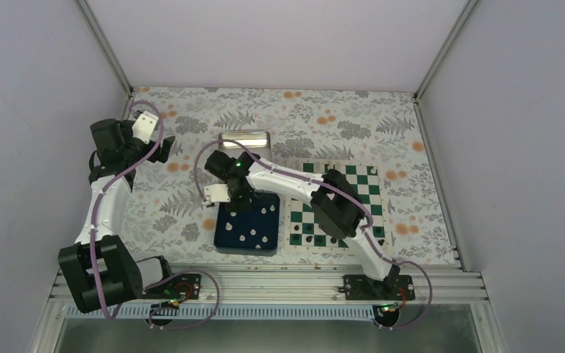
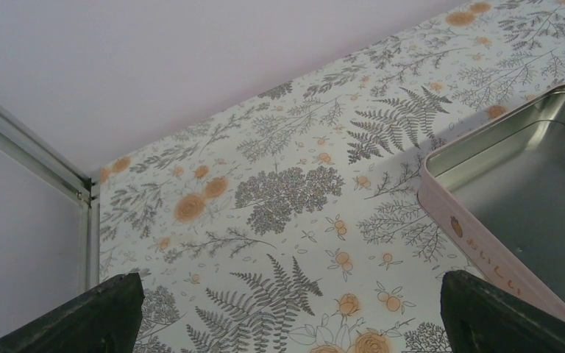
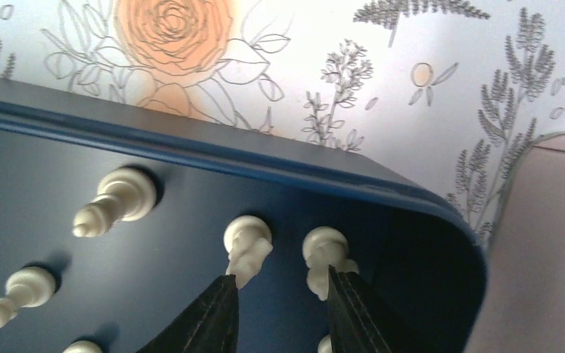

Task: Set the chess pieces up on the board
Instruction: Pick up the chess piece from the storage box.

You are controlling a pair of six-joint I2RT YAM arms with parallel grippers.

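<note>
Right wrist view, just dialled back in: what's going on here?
The right arm's fingers are open and lowered into the dark blue square tray, close to two of the small white chess pieces in it; nothing is gripped yet. The flat green-and-white chessboard lies just right of the tray, with some pieces on its near rows. The left arm's fingers hang open over the floral tabletop beside the shiny metal square tin.
</note>
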